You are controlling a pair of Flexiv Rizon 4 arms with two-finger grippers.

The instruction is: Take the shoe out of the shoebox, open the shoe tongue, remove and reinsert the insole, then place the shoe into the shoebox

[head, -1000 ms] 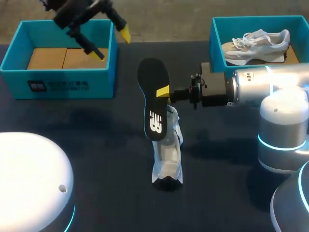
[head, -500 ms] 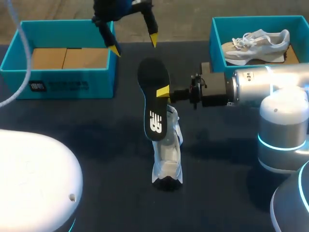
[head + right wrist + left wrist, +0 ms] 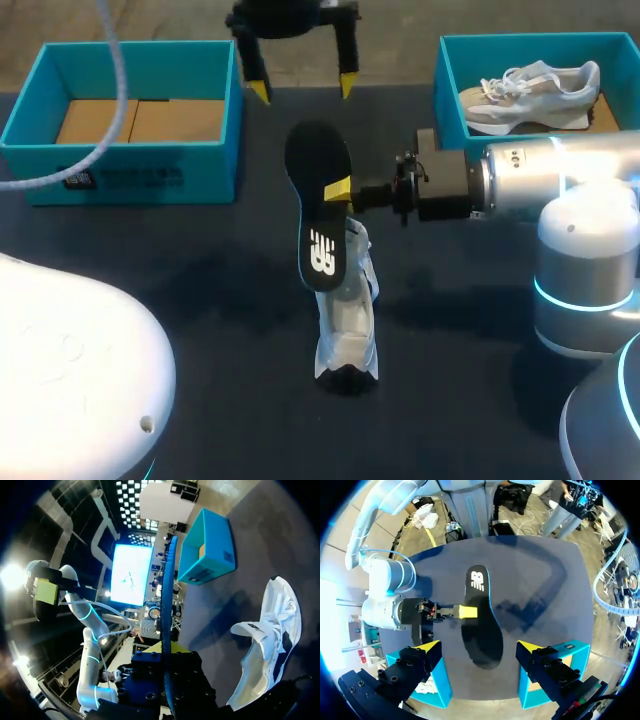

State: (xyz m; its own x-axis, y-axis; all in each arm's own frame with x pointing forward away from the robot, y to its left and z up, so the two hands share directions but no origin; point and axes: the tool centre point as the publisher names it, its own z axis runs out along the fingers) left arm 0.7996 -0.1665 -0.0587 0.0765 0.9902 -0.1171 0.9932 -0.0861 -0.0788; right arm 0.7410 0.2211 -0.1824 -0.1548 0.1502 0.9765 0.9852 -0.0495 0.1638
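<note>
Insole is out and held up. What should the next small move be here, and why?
Probably lower the left pincer onto the insole's free far end. It hangs open above that end, while the right pincer grips the insole's side over the shoe on the table. A second grip would likely help steer it back in.

Black insole (image 3: 318, 200), white shoe (image 3: 347, 325), teal boxes (image 3: 200, 165)
The insole bears a white logo and a blue edge; the shoe has dark trim.
</note>
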